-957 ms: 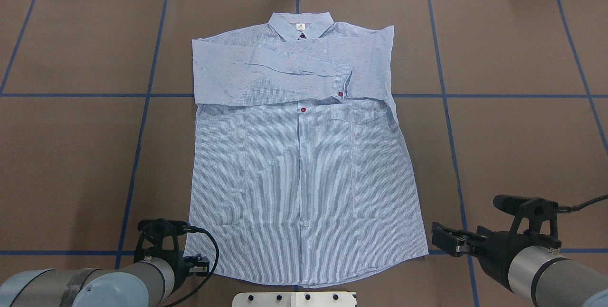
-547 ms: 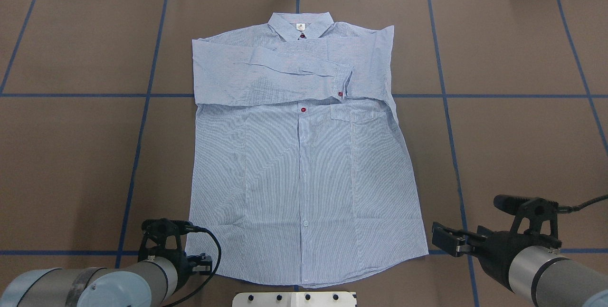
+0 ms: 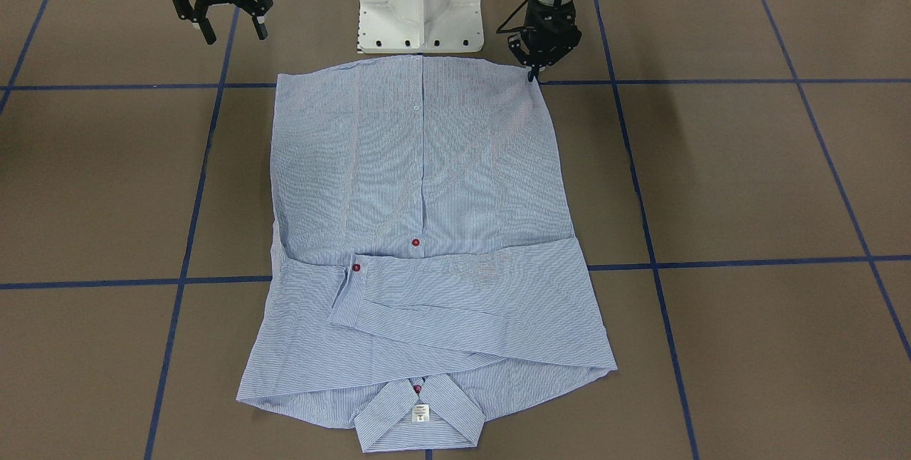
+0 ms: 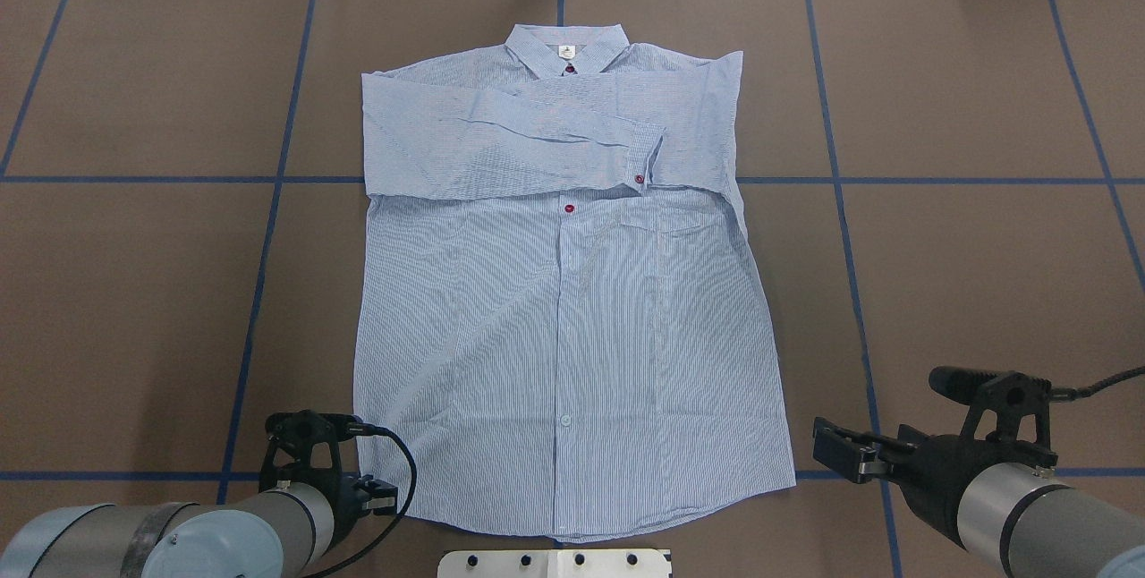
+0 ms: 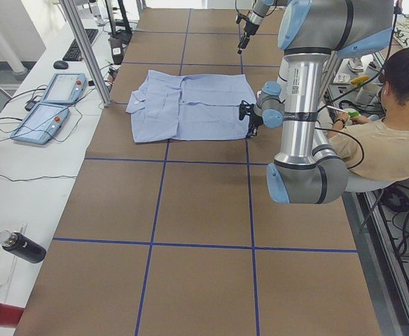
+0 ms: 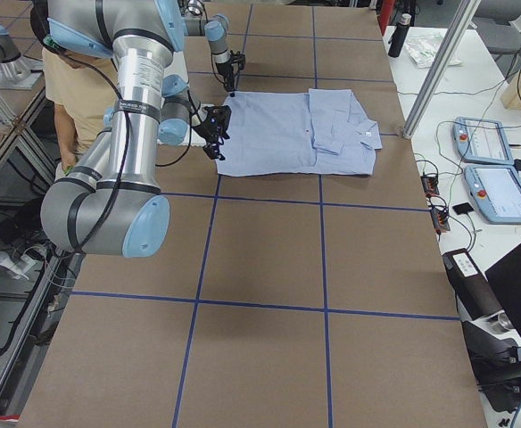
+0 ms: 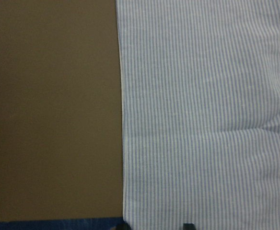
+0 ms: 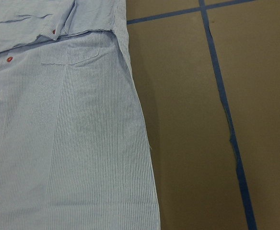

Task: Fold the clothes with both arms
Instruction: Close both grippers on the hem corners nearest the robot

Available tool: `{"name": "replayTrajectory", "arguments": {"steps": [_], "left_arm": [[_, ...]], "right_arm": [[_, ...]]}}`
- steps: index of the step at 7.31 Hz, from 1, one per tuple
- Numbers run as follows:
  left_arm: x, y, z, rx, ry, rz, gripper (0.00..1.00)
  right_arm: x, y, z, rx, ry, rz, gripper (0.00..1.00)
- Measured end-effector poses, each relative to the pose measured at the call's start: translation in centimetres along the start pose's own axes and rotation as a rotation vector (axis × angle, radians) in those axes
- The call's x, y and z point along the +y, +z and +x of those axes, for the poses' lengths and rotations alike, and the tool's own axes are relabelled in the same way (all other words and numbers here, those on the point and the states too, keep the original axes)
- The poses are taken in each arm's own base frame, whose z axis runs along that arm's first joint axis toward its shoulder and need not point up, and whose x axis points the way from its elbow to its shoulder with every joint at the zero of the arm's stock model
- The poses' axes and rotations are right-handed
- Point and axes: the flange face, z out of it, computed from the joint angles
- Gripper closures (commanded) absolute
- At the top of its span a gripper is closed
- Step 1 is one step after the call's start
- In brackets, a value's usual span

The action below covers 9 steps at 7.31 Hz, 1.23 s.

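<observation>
Left claw (image 3: 533, 72): down at the hem corner of the striped shirt (image 4: 572, 318) on my left, tips on or just over the tabletop (image 4: 984, 274). The wrist view shows two dark fingertips (image 7: 188, 225) a little apart, with cloth and the side edge between them. Jaws nearly shut; no firm hold that I can see.

- Risk: closing this near the edge may catch one layer only, or miss the cloth.
- Risk: tips pressed on the tabletop would drag the hem and skew the shirt.

The shirt lies flat, front up, collar far from the robot, both sleeves (image 4: 537, 131) folded across the chest.

- Risk: a fast lift of the hem could throw the sleeves open.

Right claw (image 3: 235, 34): spread wide, holding nothing, above the tabletop just beside the other hem corner.

- Risk: the arms are uneven. If the left lifts alone, the fold will go crooked.

Around:
- The white pedestal base (image 3: 420, 11) lies just beside the middle of the hem, between the claws, so inward sweeps are tight.
- An operator (image 5: 393, 133) sits behind the robot.
- Teach pendants (image 5: 61, 87) and a bottle (image 5: 22, 247) sit on a side bench, well apart.
</observation>
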Motion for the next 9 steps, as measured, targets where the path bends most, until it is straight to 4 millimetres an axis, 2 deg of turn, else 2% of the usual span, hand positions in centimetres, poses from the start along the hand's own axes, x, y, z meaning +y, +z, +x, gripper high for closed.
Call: {"name": "replayTrajectory", "arguments": {"steps": [3, 6, 7, 8, 9], "left_arm": [[-0.4, -1.5, 0.7, 0.033, -0.016, 0.003, 1.0], [-0.6, -1.9, 1.1, 0.043, -0.058, 0.006, 1.0], [-0.6, -2.0, 1.3, 0.048, -0.068, 0.006, 1.0], [-0.7, -2.1, 1.4, 0.054, -0.074, 0.007, 1.0], [-0.7, -2.2, 1.6, 0.064, -0.082, 0.008, 1.0]], "right_arm": [[0.4, 0.9, 0.4, 0.012, 0.008, 0.016, 0.0], [2.6, 4.4, 1.7, -0.029, 0.042, 0.035, 0.03], [3.4, 5.8, 2.6, -0.056, 0.05, 0.043, 0.14], [4.2, 6.8, 3.3, -0.059, 0.055, 0.044, 0.37], [5.0, 7.5, 3.8, -0.054, 0.064, 0.043, 0.45]]}}
